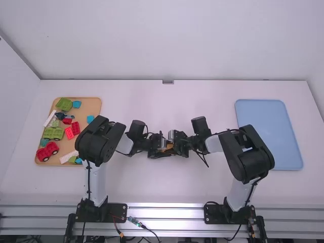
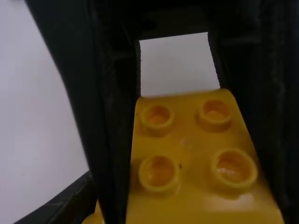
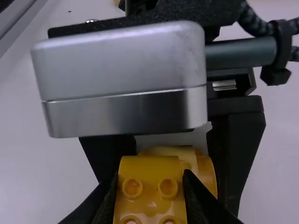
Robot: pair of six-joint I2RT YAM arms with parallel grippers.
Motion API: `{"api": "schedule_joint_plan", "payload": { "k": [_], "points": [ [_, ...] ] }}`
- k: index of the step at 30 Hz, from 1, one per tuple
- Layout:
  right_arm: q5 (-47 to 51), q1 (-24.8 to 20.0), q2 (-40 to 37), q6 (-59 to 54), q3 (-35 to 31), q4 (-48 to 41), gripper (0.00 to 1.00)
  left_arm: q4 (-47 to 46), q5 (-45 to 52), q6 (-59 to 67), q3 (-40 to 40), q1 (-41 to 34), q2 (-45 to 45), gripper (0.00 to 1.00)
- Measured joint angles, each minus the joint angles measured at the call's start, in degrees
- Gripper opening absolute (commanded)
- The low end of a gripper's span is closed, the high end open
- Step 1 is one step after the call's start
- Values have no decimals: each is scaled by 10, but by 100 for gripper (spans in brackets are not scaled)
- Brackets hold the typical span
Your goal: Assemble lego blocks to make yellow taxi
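Yellow studded block [image 2: 184, 140], right tool [image 1: 174, 146] holding it, left tool [image 1: 164, 147] clamping another yellow piece [image 3: 207, 177]

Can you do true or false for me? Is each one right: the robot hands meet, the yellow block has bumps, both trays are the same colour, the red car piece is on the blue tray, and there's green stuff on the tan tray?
1. The left gripper and right gripper meet between the two trays. True.
2. The yellow block in the right gripper has round bumps. True.
3. Both trays are the same colour. False: one is a tan tray, the other a blue tray.
4. The red wheeled piece is on the blue tray. False: it is on the tan tray.
5. Green pieces are on the tan tray. True.
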Motion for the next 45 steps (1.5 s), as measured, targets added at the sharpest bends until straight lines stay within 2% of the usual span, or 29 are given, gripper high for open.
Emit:
{"api": "schedule_joint_plan", "payload": {
  "k": [13, 24, 34, 45],
  "points": [
    [-2, -14, 0, -32, 1, 1, 0, -17, 14, 5, -1, 0, 0, 11],
    [19, 13, 0, -9, 3, 8, 0, -26, 18, 8, 0, 0, 0, 11],
    [14, -1, 4, 20, 3, -2, 0, -22, 15, 6, 1, 0, 0, 10],
    [18, -2, 4, 24, -5, 27, 0, -20, 7, -1, 6, 0, 0, 8]
  ]
}}
